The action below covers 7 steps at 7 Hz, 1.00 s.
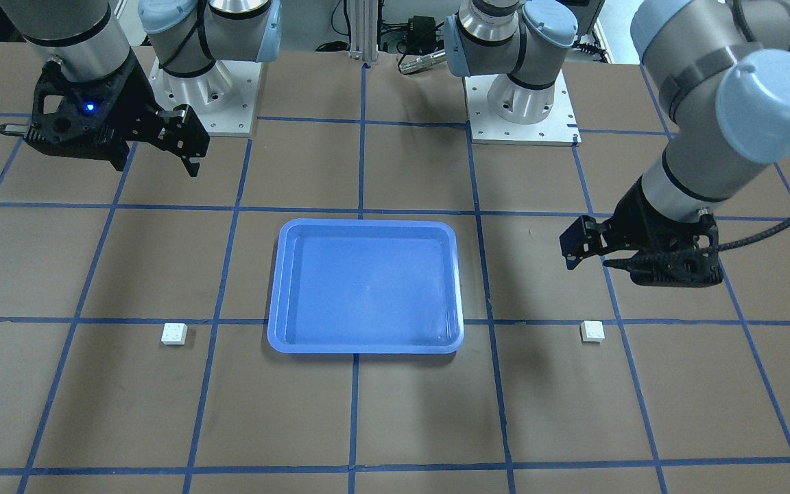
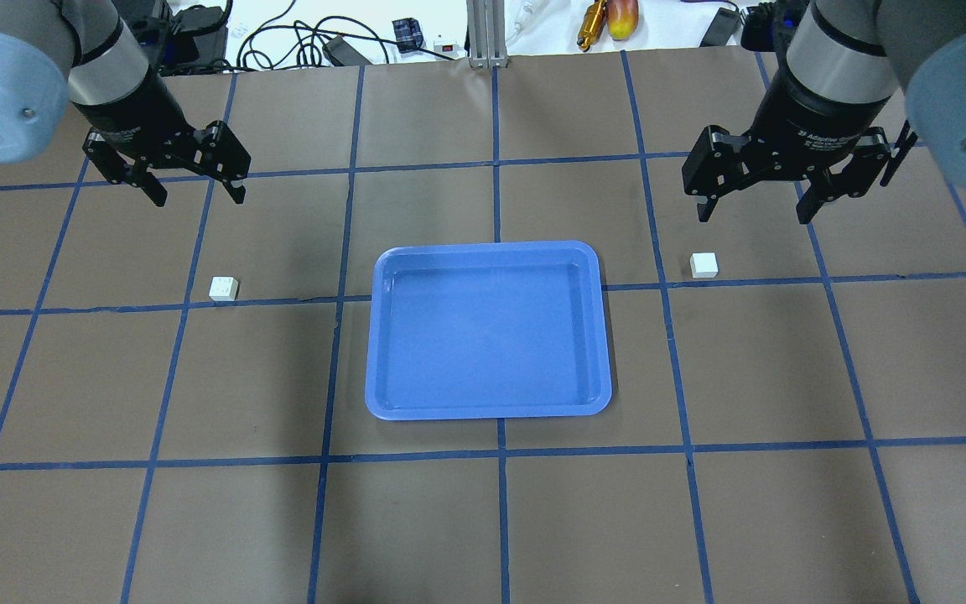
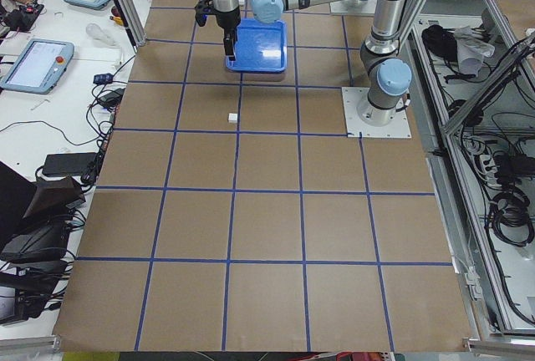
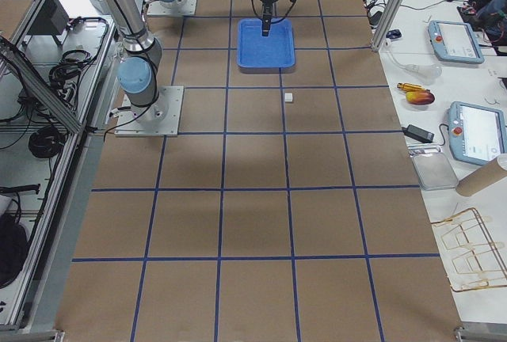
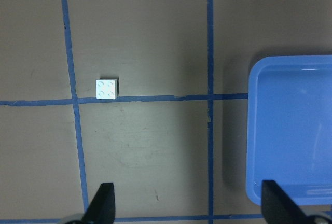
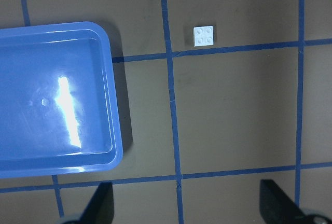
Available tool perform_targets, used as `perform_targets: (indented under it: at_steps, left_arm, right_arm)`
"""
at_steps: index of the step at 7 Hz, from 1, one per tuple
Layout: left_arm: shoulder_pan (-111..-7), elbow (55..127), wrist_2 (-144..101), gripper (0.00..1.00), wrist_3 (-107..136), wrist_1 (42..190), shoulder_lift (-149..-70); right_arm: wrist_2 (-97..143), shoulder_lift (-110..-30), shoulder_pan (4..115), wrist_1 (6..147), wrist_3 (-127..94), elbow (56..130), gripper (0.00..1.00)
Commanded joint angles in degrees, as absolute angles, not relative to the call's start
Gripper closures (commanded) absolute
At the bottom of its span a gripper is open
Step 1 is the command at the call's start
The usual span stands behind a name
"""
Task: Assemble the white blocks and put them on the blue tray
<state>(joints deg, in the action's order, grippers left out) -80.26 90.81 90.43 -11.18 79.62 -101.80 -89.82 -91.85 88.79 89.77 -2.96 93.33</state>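
Nearest the operators' edge of the counter [image 1: 395, 425], the two white blocks lay studs up and well apart. The left white block [image 1: 592, 331] sat out beyond one side of the blue tray [image 1: 367, 288] and the right white block [image 1: 174, 333] beyond the other. Each sat just beside a blue tape line [image 1: 395, 320], and neither touched the tray. The tray lay between them and held no block.

Farther back, the left hand [image 2: 199, 198] hung above the counter with its fingers spread wide, gripping nothing. Its wrist view showed the left white block ahead, more in line with one finger than centred in the gap. The right hand [image 2: 755, 216] hung the same way, fingers apart and empty, with the right white block closer to the middle of its gap.

The pick-ups looked like the first risk. The blocks were small and light, so a finger landing on top of one, or closing off-centre, would likely skid or tip it, and the left side seemed more exposed to that. Joining them looked harder. If either block were held slightly twisted, the studs would probably miss the underside and the press could pop a block loose. Both hands converging over the tray could also clash, or knock its rim and shift it.
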Motion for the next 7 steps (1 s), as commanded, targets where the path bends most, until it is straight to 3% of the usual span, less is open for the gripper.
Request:
perform_targets:
  at_steps: [1,5,7]
  left_arm:
    - [-76.1,99.7,90.4,0.0,-16.2,61.7,-108.2]
    - [-74.6,107.8,91.1,0.0,-18.7,47.3,-113.5]
    - [-73.3,107.8,90.9,0.02,-19.3,46.9,-114.2]
  right_arm:
    - [-89.3,-88.8,87.7,91.0,-2.1,93.2,0.0]
    - [-86.4,-85.5,79.0,93.3,35.9,93.3,0.0]
    - [-85.7,-83.4,76.3,94.9,49.7,93.3,0.0]
